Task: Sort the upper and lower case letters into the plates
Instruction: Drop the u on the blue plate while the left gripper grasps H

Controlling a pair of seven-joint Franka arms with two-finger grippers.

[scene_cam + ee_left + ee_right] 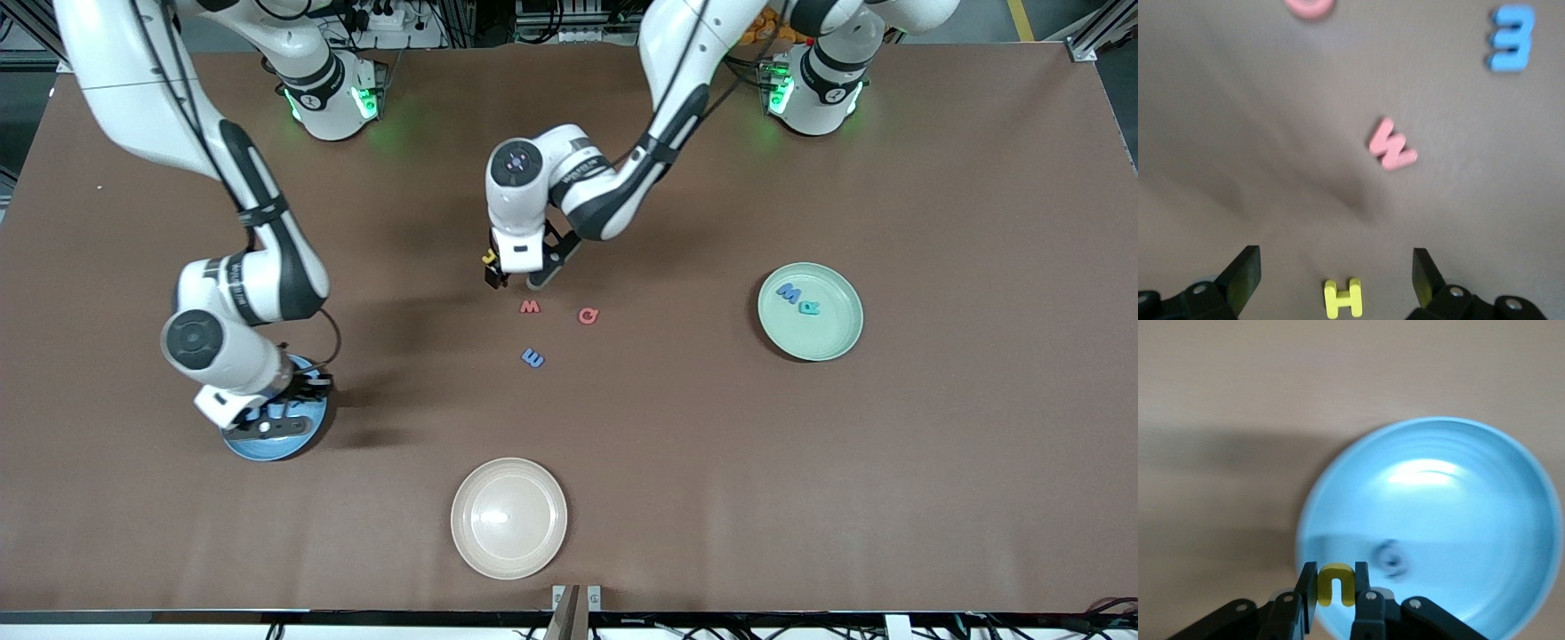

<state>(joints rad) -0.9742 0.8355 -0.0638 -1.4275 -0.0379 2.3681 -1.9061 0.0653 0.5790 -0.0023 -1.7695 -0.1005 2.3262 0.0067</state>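
Pinching a yellow n (1335,584) over the blue plate (1458,520), the right gripper (1333,597) looks ready to drop it; the left gripper (1336,277), fingers wide, straddles a yellow H (1343,299) on the bench (889,462).

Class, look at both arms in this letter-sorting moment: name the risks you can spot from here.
1. The right gripper pinches a small yellow toy letter over the round sky-blue plate; released there, it may bounce as it lands.
2. The left gripper stands open around a yellow H-shaped letter. The pink W-shaped letter lies close and could get nudged.
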